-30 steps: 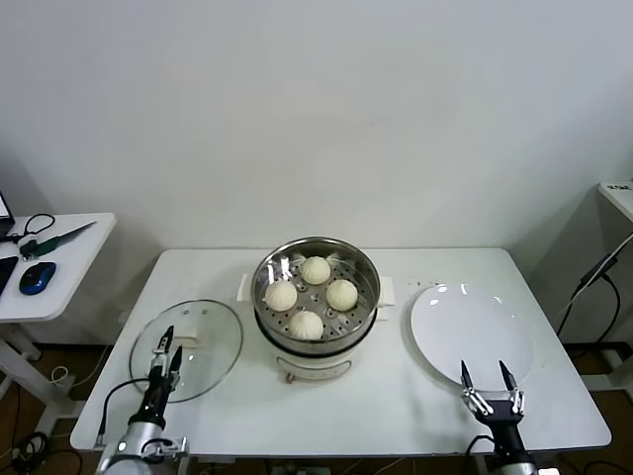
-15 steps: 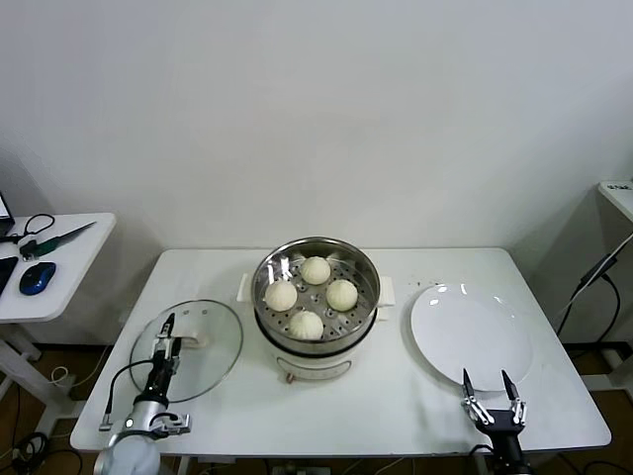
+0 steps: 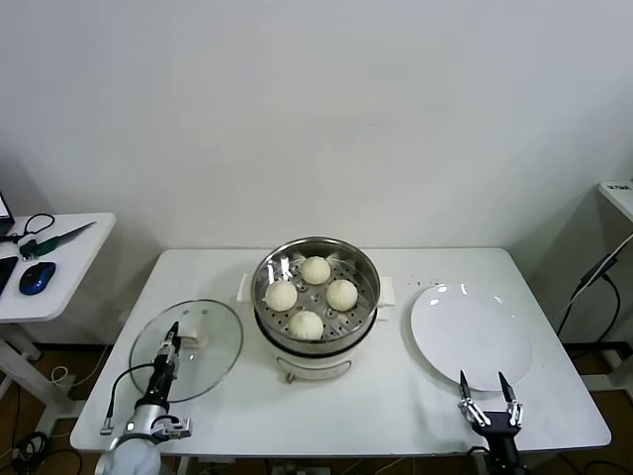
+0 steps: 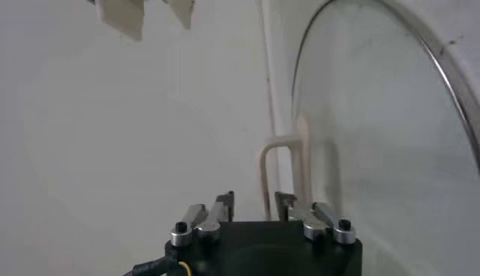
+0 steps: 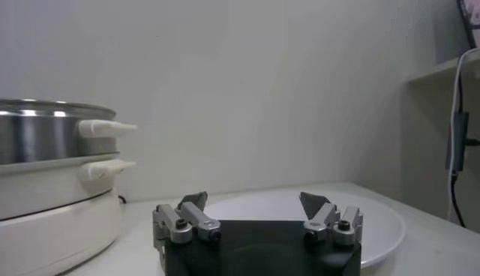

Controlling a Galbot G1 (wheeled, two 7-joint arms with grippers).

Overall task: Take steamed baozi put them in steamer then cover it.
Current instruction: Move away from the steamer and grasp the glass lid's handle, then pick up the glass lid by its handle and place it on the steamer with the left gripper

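Several steamed baozi [image 3: 306,325] lie on the perforated tray of the steamer [image 3: 316,367] at the table's middle. The cover [image 3: 208,361] lies flat on the table left of it, its whitish handle [image 3: 191,339] [image 4: 283,150] facing my left gripper [image 3: 172,336] [image 4: 253,199]. That gripper sits low over the cover's middle, jaws narrowed but still apart, with one leg of the handle showing between them. My right gripper [image 3: 485,388] [image 5: 255,201] stands open and empty at the front right, just before the plate.
A flat white plate [image 3: 470,332] [image 5: 375,217] lies right of the steamer [image 5: 45,142]. A small side table [image 3: 59,257] with a blue mouse [image 3: 37,277] and cables stands off to the left. The table's front edge runs close behind both grippers.
My left gripper has slid forward to the cover's handle and its jaws have narrowed. The right gripper has sunk slightly toward the front edge, still open.
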